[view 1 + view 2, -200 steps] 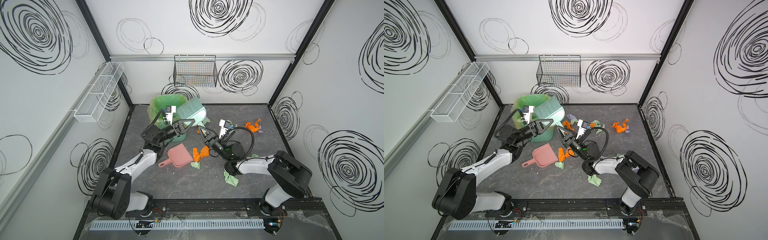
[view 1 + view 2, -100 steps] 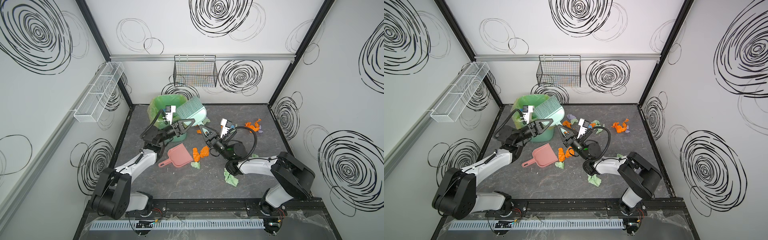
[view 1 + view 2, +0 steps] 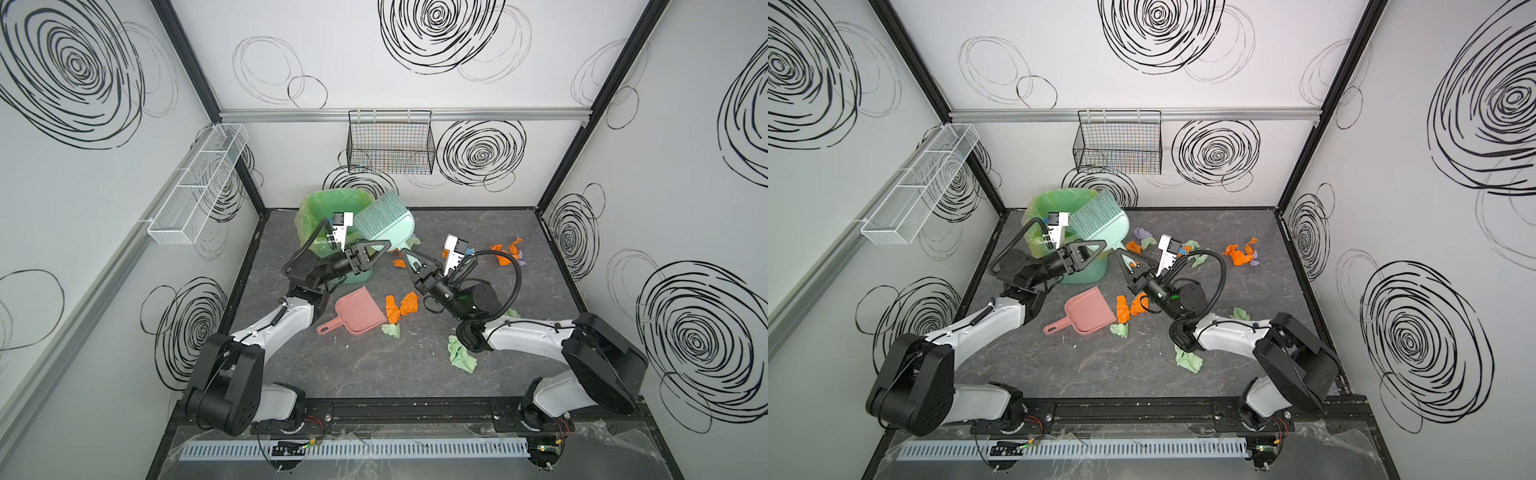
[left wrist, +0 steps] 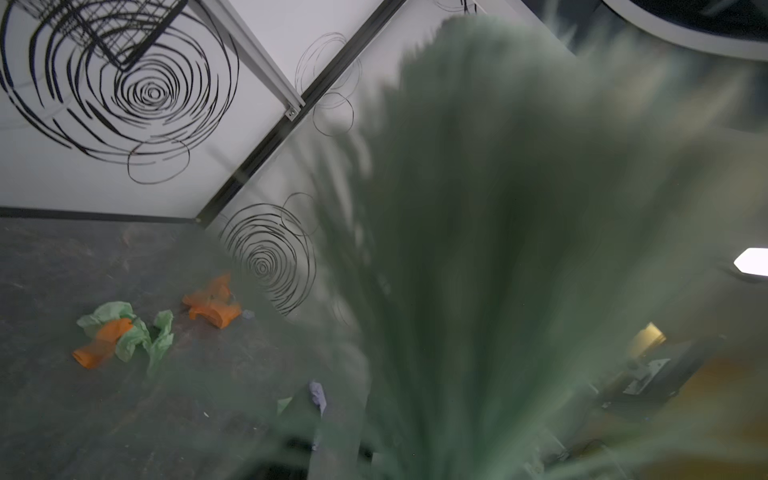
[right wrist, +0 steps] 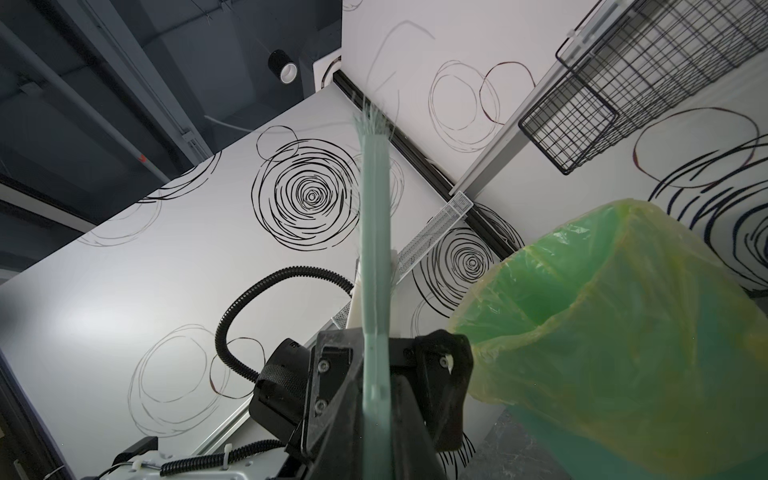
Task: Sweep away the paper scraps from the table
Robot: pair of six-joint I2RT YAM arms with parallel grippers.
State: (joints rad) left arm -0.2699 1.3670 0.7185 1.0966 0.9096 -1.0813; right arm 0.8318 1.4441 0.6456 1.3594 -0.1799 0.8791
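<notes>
The mint-green brush [image 3: 380,220] stands raised by the bin, bristles up. My right gripper [image 3: 409,258] [image 3: 1129,258] is shut on its handle, seen edge-on in the right wrist view [image 5: 376,415]. My left gripper [image 3: 379,248] [image 3: 1096,246] is open around the brush neck; one of its fingers [image 5: 440,361] stands off the brush. Blurred bristles [image 4: 498,249] fill the left wrist view. Paper scraps lie on the table [image 3: 374,374]: orange wads [image 3: 401,307] by the dustpan, green ones [image 3: 461,353] [image 3: 390,330], orange and lilac at the far right [image 3: 505,253], more behind [image 3: 1144,235] [image 4: 112,336].
A pink dustpan [image 3: 359,311] [image 3: 1090,311] lies on the table between the arms, its mouth towards the orange wads. The green bin with its liner [image 3: 328,208] [image 5: 623,332] stands at the back left. A black wire basket [image 3: 390,145] and a white mesh tray [image 3: 195,187] hang on the walls.
My left gripper has opened off the brush neck. My right gripper has closed fully on the brush handle. Both arms have scarcely moved.
</notes>
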